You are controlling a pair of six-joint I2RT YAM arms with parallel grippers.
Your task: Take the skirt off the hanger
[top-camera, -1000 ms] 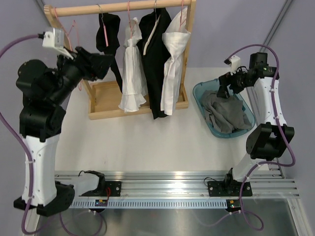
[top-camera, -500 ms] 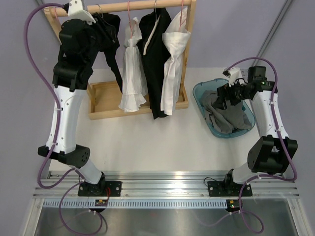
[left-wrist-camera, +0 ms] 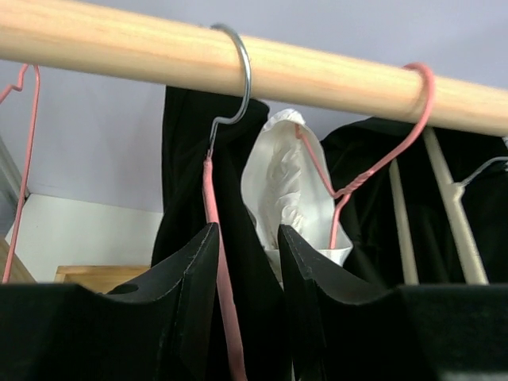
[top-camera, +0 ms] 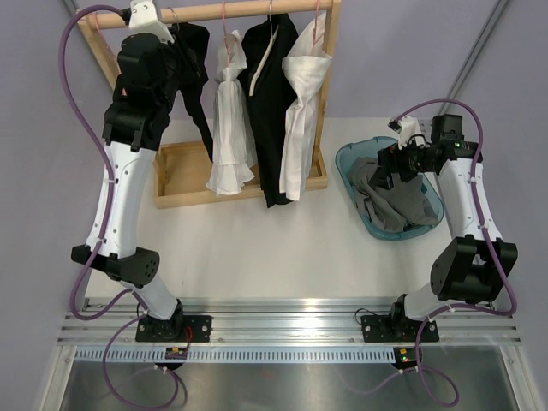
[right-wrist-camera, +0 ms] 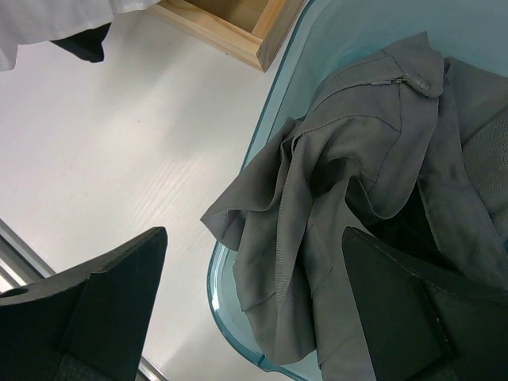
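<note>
Left wrist view: left jaws part-open, neck of pink wire hanger (left-wrist-camera: pixel 208 182) between them, unclamped. Black skirt (left-wrist-camera: pixel 186 159) hangs on it from round wooden rail (left-wrist-camera: pixel 119 55), leftmost garment. Right jaws spread wide above crumpled grey garment (right-wrist-camera: pixel 357 159) in teal plastic basin (right-wrist-camera: pixel 333 32).

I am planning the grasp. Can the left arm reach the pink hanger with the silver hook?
Probably yes. The left tool sits just under the wooden rail, and the pink hanger with the silver hook passes between its fingers; nothing blocks it.
</note>
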